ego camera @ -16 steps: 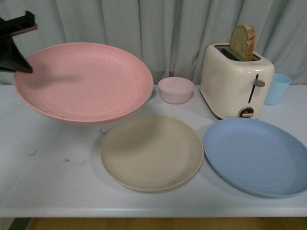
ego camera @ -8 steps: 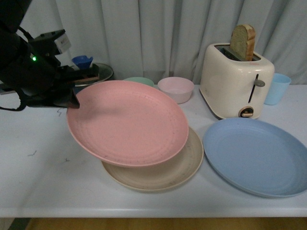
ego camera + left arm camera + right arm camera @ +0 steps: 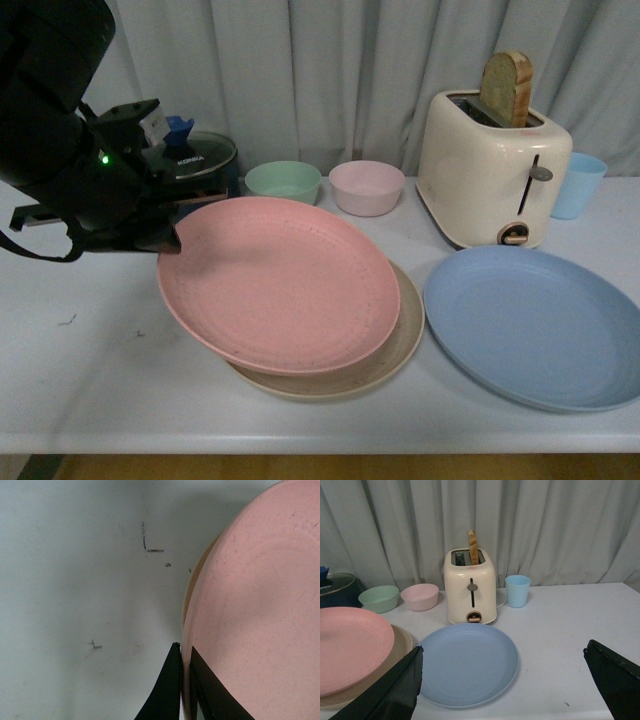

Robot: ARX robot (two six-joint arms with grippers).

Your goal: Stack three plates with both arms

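Gripping the rim at the far left, my left tool (image 3: 170, 236) is clamped on the pink plate (image 3: 280, 282), one finger above the edge and one below, as the left wrist view confirms (image 3: 183, 656). The plate hangs tilted, its held side raised off the table (image 3: 90, 380) and its far side low over the beige plate (image 3: 405, 335); whether the two touch I cannot tell.

My worry is the offset. The pink plate sits left of centre on the beige one, overhanging its left edge, with only a crescent of beige showing on the right. Letting go now would, I judge, drop the raised side, and the plate could slide or settle crooked. The lower finger could also get pinned under the rim, dragging both plates when pulled out.

Further right, the blue plate (image 3: 535, 325) lies flat on the table just beside the beige one, in front of the toaster (image 3: 492, 170); a shove could knock it. My right tool (image 3: 503, 649) stands spread wide and empty, well back from the blue plate.
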